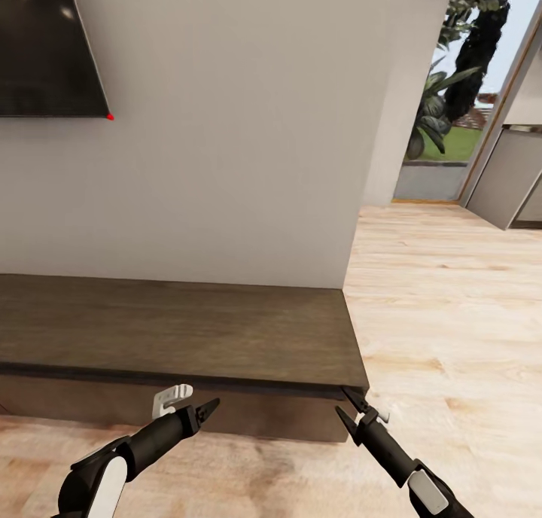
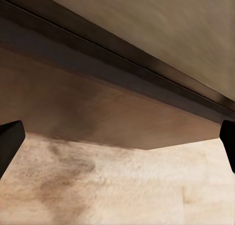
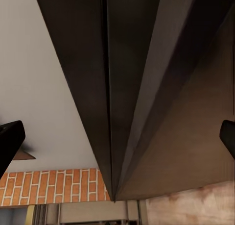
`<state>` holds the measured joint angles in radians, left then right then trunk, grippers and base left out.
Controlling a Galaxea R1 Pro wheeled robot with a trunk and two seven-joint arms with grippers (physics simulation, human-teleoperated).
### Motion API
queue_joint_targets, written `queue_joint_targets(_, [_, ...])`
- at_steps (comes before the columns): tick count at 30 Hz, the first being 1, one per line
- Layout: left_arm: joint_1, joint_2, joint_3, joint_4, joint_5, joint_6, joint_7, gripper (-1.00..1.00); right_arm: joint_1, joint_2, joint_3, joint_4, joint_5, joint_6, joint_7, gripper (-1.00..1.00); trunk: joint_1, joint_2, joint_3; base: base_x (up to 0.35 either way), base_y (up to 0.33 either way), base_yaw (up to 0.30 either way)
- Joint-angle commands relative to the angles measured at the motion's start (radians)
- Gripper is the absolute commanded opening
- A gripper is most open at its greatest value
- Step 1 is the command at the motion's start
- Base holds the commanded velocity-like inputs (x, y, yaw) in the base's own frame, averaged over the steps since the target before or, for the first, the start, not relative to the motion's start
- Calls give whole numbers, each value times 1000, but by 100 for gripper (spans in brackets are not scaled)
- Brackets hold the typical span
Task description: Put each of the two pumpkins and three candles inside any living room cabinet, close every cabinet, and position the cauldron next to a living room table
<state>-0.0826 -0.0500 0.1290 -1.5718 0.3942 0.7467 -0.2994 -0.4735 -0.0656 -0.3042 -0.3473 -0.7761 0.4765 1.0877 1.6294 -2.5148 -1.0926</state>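
A: Where is the robot in the job?

B: It faces the cabinet (image 1: 181, 330), the long dark-brown unit under the TV (image 1: 45, 44). Both arms are low at its front edge. I judge the step to be getting a drawer front open or pushed shut; from here I can't tell which.

A: And the hands?

B: The left gripper (image 1: 197, 410) has its fingers spread apart, holding nothing. In the left wrist view the drawer front (image 2: 98, 107) lies straight ahead between the two fingertips (image 2: 9, 137), with the floor (image 2: 122, 190) below it. The right gripper (image 1: 351, 405) is also spread and empty, its upper finger right at the cabinet's end corner, just under the overhanging top.

A: How to do it well?

B: The front has no handle, so I'd say a fingertip must catch under the lip of the top, where the dark seam runs ahead of the fingers. Move level and slowly so the tip doesn't slip off. The right one sits so near the corner that it could slide past the end.

A: Pumpkins, candles?

B: None on the cabinet top or the visible floor. Brick (image 3: 54, 186) shows past the right fingers.

A: Any writing?

B: No brand, label or lettering anywhere.
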Motion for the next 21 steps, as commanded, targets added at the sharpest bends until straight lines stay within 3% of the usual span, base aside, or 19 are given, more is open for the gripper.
queue_joint_targets(1, [-1, -1, 3, -1, 2, 8, -4, 100, -1, -1, -1, 1, -5, 8, 1, 100, 0, 0, -1, 10, 0, 0])
queue_joint_targets(13, [-1, -1, 3, -2, 2, 8, -4, 100, -1, -5, -1, 1, -5, 9, 1, 100, 0, 0, -1, 2, 0, 0])
queue_joint_targets(14, [-1, -1, 3, -2, 2, 8, -4, 100, -1, -5, -1, 1, -5, 9, 1, -100, 0, 0, -1, 0, 0, 0])
queue_joint_targets(21, [-1, -2, 3, -1, 2, 7, -4, 100, -1, -6, -1, 1, -5, 10, 1, -100, 0, 0, -1, 0, 0, 0])
